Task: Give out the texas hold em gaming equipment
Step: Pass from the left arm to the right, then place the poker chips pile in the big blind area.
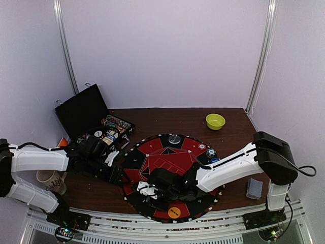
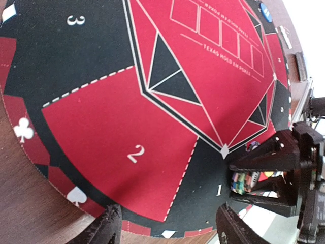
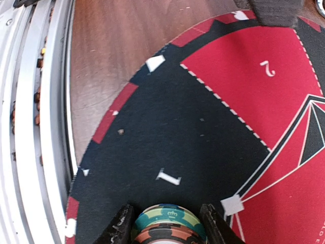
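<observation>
One stack of poker chips is clenched in our right end effector, low in the right wrist view over sector 1 of the mat; we fear it topples and scatters if released too high. Our left end effector is spread, empty, at the mat edge. Upper left in the top view, the open black case holds more chips; the green bowl looks empty.

Qty: 1 round mat, 1 green bowl, 1 mug, 1 open blk case, 1 orange button disc, 1 blue button disc, a few loose chips or chip stacks, 1 grey-blue card (or pile, can't tell).
</observation>
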Available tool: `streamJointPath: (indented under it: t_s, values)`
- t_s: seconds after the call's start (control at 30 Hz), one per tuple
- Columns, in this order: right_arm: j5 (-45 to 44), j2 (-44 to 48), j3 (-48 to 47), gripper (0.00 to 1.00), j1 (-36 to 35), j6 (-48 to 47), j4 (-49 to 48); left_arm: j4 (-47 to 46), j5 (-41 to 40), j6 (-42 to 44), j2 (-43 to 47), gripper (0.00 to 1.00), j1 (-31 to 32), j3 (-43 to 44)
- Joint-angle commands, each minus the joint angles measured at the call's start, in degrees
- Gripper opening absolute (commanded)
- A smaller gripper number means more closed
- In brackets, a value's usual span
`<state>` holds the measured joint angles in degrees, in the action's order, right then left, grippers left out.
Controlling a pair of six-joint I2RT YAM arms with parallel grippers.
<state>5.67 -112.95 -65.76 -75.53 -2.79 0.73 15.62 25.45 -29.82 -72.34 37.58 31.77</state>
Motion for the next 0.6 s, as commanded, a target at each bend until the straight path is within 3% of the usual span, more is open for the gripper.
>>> streamJointPath:
  t_s: [0.0, 0.4, 0.47, 0.57]
  values:
    - [5.3, -3.2, 0.7, 0.27, -4.1, -0.1, 14.4, 2.0, -1.5, 2.3, 0.6, 0.66, -0.5, 1.2]
    - [3.4, -3.3, -1.2, 0.31, -5.8, 0.0, 17.4, 3.0, -2.5, 2.7, 1.6, 0.67, -0.7, 1.6]
    - [1.1, -4.1, -2.3, 0.39, -5.8, 0.2, 18.0, 3.3, -2.5, 2.8, 1.6, 0.67, -0.7, 1.6]
    - [-1.3, -5.1, -4.2, 0.61, -5.8, 0.1, 19.3, 3.6, -2.9, 3.0, 2.0, 0.67, -0.7, 1.7]
